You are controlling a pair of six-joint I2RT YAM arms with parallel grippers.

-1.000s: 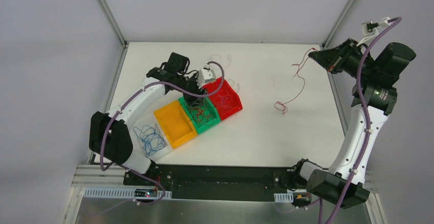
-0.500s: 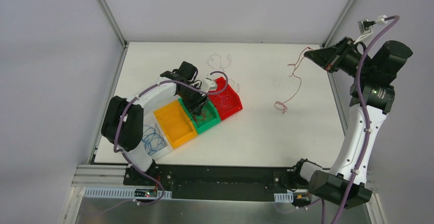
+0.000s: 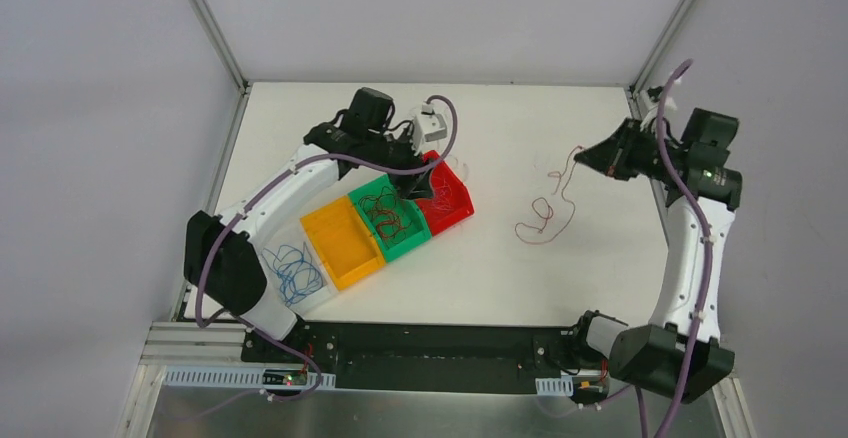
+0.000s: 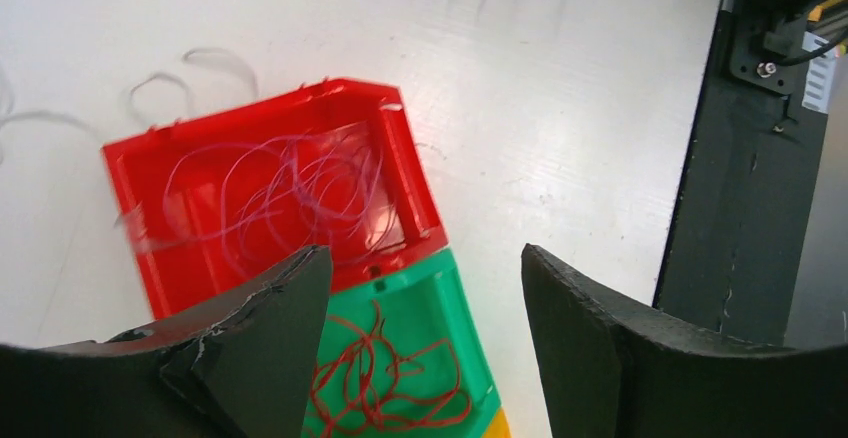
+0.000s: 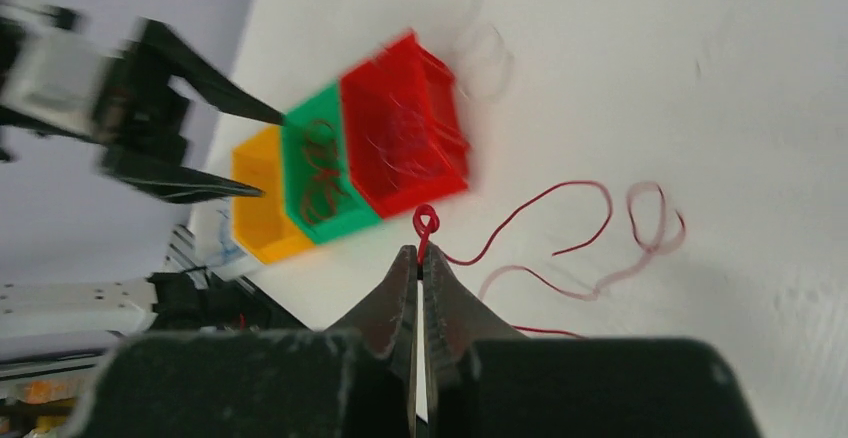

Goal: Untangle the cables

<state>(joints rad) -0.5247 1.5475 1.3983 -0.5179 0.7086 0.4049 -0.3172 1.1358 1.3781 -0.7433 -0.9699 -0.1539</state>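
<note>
Cables: a bright red strand (image 3: 545, 213) hangs in loops over the surface (image 3: 500, 278), well right of the red bin (image 3: 452, 220), its top end pinched in the shut jaws of the right arm (image 3: 690, 248). Left arm (image 3: 290, 183): jaws gape wide and empty over that bin's edge. Judgement: carry slow and high, so curls don't drag or snag before the drop.

Red bin (image 3: 452, 219), green bin (image 3: 408, 250) (red cables), orange bin (image 3: 345, 243) (empty), clear bin (blue cables (image 3: 292, 270)).
</note>
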